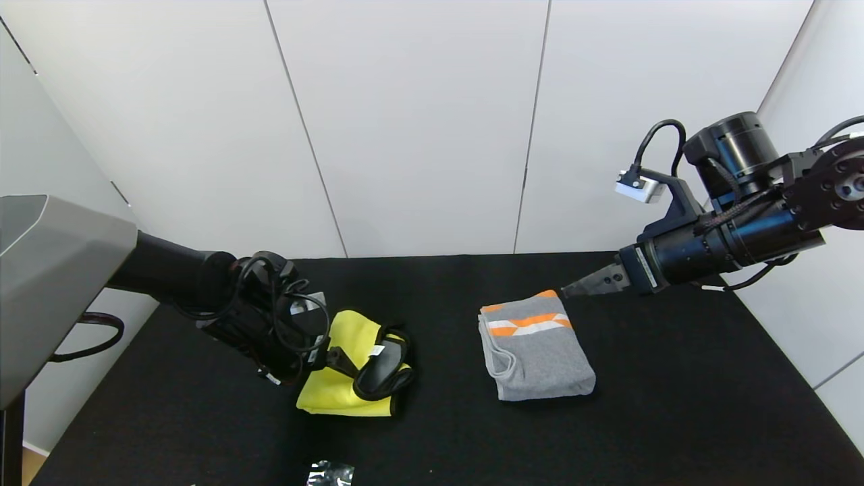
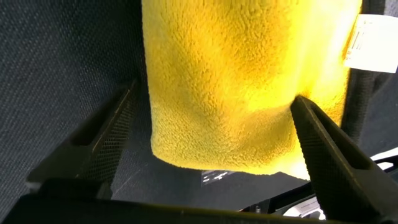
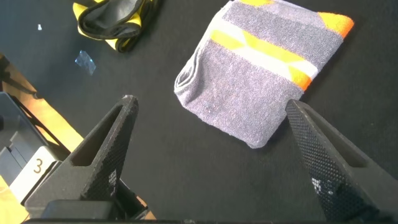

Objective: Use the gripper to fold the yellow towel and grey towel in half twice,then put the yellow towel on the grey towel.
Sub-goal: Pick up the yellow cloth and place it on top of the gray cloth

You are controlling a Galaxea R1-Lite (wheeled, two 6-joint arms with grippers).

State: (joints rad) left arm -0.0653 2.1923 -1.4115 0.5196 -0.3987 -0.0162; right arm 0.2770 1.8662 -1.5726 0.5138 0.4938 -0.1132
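From my console I look down on a broad black fabric-covered tabletop (image 1: 675, 418) that runs back to a wall of plain white panels (image 1: 418, 121) split by thin dark vertical seams, with another white panel wall (image 1: 810, 317) angling in along the right side. On the left a grey, smooth-sided box-shaped housing (image 1: 54, 270) juts over the table edge, and below it I can see a sliver of light wooden floor (image 1: 32, 467). A small crumpled scrap of silvery foil (image 1: 329, 474) lies at the near edge of the black surface, and the lighting is even and bright with only soft shadows.
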